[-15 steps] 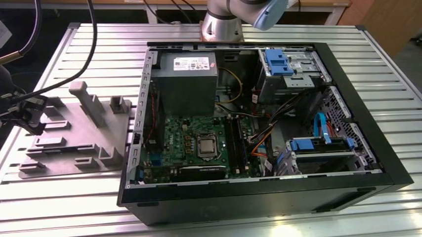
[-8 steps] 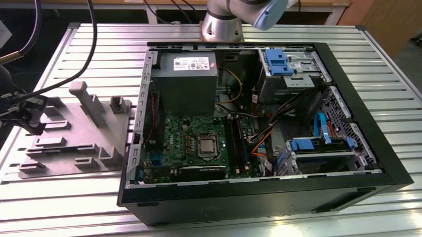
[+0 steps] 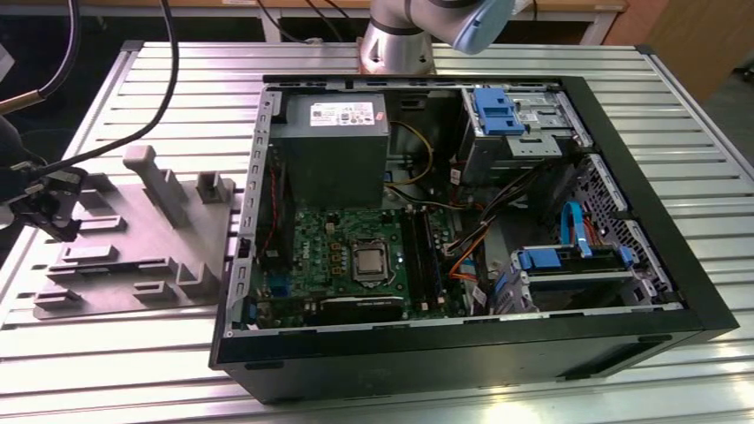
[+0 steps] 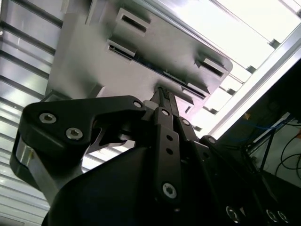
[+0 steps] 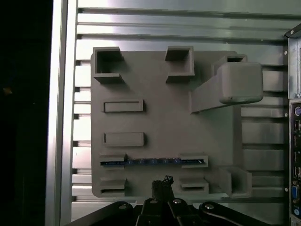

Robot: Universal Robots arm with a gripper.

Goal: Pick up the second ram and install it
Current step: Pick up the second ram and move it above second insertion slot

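The thin, flat memory stick with a dark top edge and blue-green board, the second ram (image 5: pixel 153 161), stands on its long edge in the grey moulded plastic fixture (image 5: pixel 164 117). Each end is seated in a small slotted block of that fixture, and the middle is bare. It occupies the second pair of blocks in from the fixture's edge nearest the arm's wrist. In the second wrist view the second ram (image 4: pixel 150 67) shows as a dark strip running across the fixture (image 4: pixel 94 56).

The black gripper (image 5: pixel 162 180) hangs over that same near edge of the fixture, just short of the stick's middle and apart from it. In the second wrist view the gripper (image 4: pixel 162 92) has its jaws pressed together into one narrow tip, with nothing between them.

In the exterior view the gripper (image 3: pixel 56 225) sits at the side of the fixture (image 3: pixel 130 256) farthest from the open black computer case (image 3: pixel 659 291). Fixture and case both rest on the slotted aluminium bench (image 3: pixel 141 371), the case just beside the fixture.
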